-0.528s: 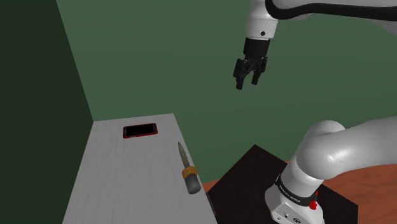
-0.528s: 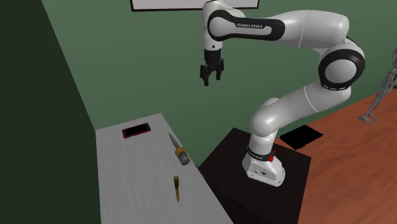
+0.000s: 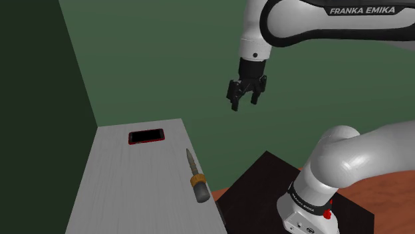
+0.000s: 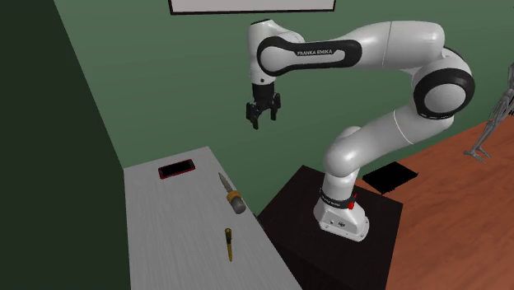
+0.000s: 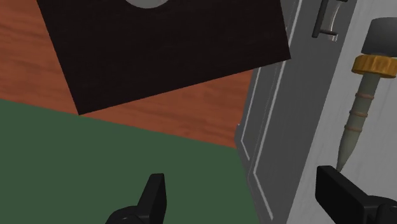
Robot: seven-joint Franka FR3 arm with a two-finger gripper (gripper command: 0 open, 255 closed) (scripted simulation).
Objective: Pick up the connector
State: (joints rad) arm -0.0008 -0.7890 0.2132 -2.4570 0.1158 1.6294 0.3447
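The gripper hung high before the green wall, fingers apart and pointing down, well above the grey table. On the table lay a red-edged phone, the connector beside the edge, and a thin yellowish stick.

The arm is gleaming with a smooth, glossy white shell, while the black gripper is looking matt. The grey table is showing a dull, faintly streaked top. The floor is reading as red-brown wood, the stand as flat matt black, and the connector is showing a ribbed grey shaft under a dull gold collar
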